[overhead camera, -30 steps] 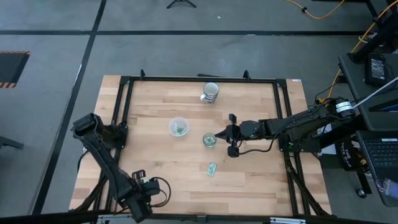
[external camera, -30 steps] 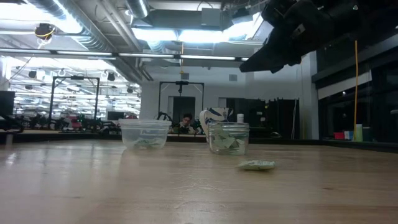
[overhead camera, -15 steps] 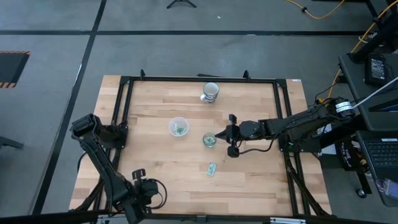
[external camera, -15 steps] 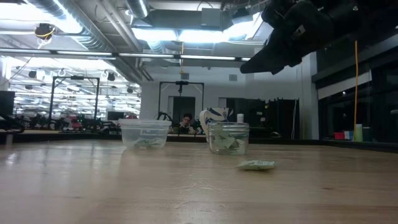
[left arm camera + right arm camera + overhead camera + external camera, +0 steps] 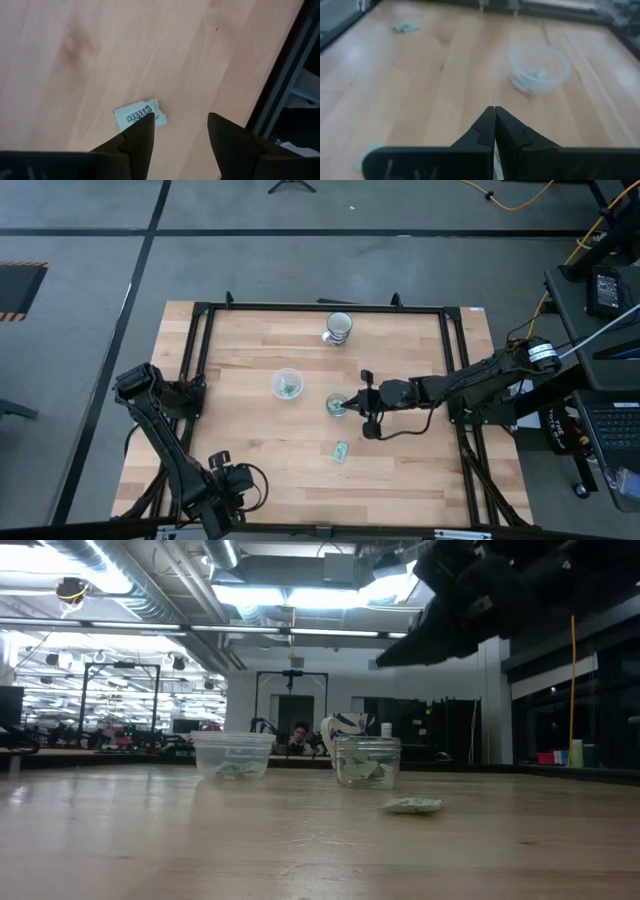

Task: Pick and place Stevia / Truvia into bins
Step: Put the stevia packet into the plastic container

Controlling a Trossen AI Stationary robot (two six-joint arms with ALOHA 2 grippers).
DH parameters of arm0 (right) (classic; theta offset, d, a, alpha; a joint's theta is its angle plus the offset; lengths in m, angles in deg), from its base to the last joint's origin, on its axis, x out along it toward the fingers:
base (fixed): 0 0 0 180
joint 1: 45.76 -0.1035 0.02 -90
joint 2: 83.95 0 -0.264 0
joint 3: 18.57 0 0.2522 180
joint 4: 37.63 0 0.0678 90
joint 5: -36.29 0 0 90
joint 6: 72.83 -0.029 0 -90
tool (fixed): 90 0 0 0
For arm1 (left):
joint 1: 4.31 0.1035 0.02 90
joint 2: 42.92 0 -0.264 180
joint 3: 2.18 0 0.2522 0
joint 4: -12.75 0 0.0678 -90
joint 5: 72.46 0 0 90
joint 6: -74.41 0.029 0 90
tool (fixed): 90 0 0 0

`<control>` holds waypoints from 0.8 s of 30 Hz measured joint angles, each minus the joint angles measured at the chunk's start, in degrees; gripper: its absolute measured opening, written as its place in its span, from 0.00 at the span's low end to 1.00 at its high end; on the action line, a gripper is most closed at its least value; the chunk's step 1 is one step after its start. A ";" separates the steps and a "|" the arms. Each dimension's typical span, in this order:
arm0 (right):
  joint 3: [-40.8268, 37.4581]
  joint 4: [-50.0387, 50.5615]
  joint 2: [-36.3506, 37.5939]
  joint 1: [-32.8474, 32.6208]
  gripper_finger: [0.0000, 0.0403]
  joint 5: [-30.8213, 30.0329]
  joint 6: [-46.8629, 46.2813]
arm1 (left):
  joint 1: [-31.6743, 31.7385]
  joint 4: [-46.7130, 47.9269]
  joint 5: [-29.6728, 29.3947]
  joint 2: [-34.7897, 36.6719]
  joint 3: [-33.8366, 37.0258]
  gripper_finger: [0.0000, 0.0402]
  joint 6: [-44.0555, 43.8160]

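A green-and-white Stevia packet [image 5: 140,114] lies flat on the wood near the table's near left edge. My left gripper [image 5: 180,125] hangs open over it, one finger tip in front of the packet's corner. Another packet [image 5: 341,452] lies loose near the table's middle. The wide whitish bin [image 5: 288,385] and the narrow clear bin [image 5: 337,406] both hold packets. My right gripper [image 5: 346,401] is shut, high above the table beside and partly over the narrow bin, and holds nothing that I can see.
An opaque ribbed cup [image 5: 338,328] stands at the far middle of the table. A black frame [image 5: 200,360] runs around the table's edges. Mostly bare wood lies between the bins and the near edge. A person shows far back in the room [image 5: 300,735].
My right gripper has drifted a little toward the table's left and near edges, farther over the narrow bin, staying shut. My left gripper has shifted slightly at the near left corner.
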 joint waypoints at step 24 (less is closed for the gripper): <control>0.02 -5.59 0.44 -3.22 0.04 -0.07 4.53 | 2.55 1.05 6.18 -12.07 0.04 0.44 -2.09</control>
